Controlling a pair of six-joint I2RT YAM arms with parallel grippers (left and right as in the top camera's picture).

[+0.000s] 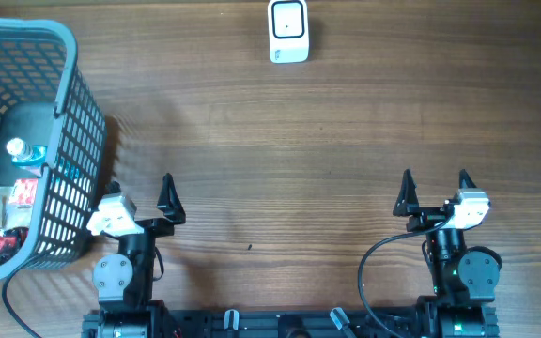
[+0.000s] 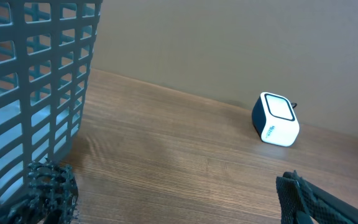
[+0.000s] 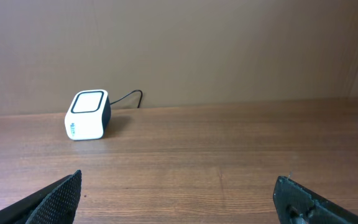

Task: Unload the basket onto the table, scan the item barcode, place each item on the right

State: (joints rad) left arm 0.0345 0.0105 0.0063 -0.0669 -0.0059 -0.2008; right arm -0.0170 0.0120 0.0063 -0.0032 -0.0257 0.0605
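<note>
At the near edge of the table (image 1: 299, 141), the left gripper (image 1: 141, 191) stands with its jaws spread wide and nothing between them. Its outer finger is just beside the wall of the grey mesh basket (image 1: 75, 141); whether it touches cannot be told. The right gripper (image 1: 436, 183) is well apart on the other side, also wide open and empty, both pairs of fingers pointing toward the far edge.

Inside the basket, at the table's left end, lie the items: a bottle (image 1: 22, 152) with a white cap and a blue label, and red and orange packets (image 1: 0, 208) heaped against the near wall. No barcode can be made out on any of them, and the bottle's long axis is not clear under the mesh.

The scanner (image 1: 288, 31) sits at the far edge, between the two arms' lines. It is a small white box with dark sides, its long axis running near to far, its window tilted upward and its printed front turned toward the robot. Its cable (image 3: 128, 98) leaves from the back. Bare wood lies between the grippers and the scanner; the basket wall stands between the left gripper and the items.
</note>
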